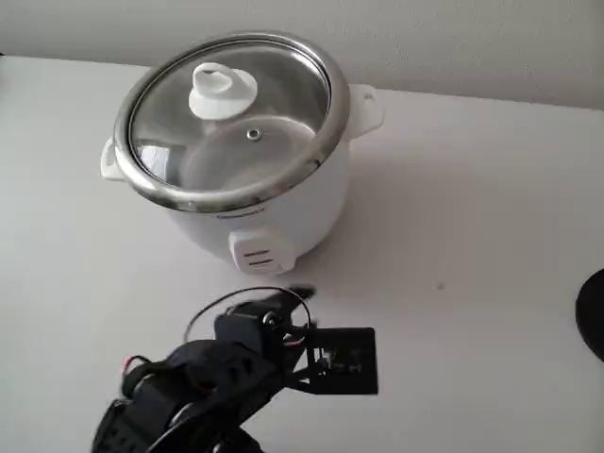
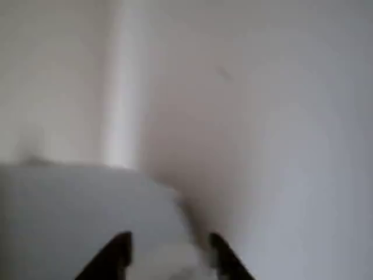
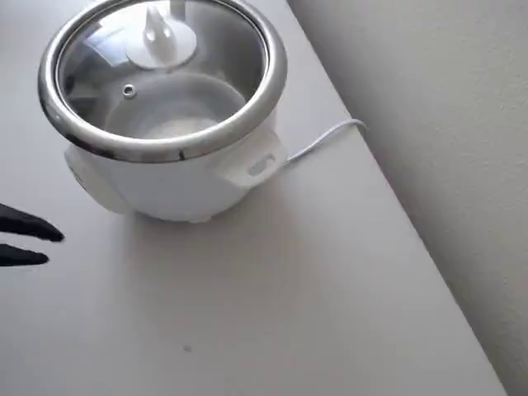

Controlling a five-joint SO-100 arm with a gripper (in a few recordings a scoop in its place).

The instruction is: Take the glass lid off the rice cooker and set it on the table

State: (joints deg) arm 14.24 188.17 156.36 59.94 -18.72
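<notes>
One rice cooker (image 1: 255,203) stands on the white counter (image 1: 472,236), toward 11 o'clock in the fixed view, its single glass lid (image 1: 231,118) seated on the steel rim and covering the pot. The lid carries one white knob (image 1: 223,92) near its centre and one small metal vent (image 1: 253,134) just beside it, toward 7 o'clock of the knob. Two white side handles (image 1: 368,106) jut from the body, one at each side, and one switch panel (image 1: 261,253) faces the arm. The black arm (image 1: 198,382) sits at 9 o'clock in the fixed view, apart from the cooker. In the overhead view the end effector (image 3: 37,245) enters from the bottom, its two dark fingertips (image 3: 33,225) slightly parted with nothing between them, on the counter side of the cooker and clear of it. One white cord (image 3: 318,142) trails from the cooker's side toward the counter edge at 2 o'clock. In the wrist view two dark finger (image 2: 113,254) shapes sit at 6 o'clock with a gap between them; the rest is blurred. One dark round object (image 1: 593,313) is cut off at 3 o'clock in the fixed view.
</notes>
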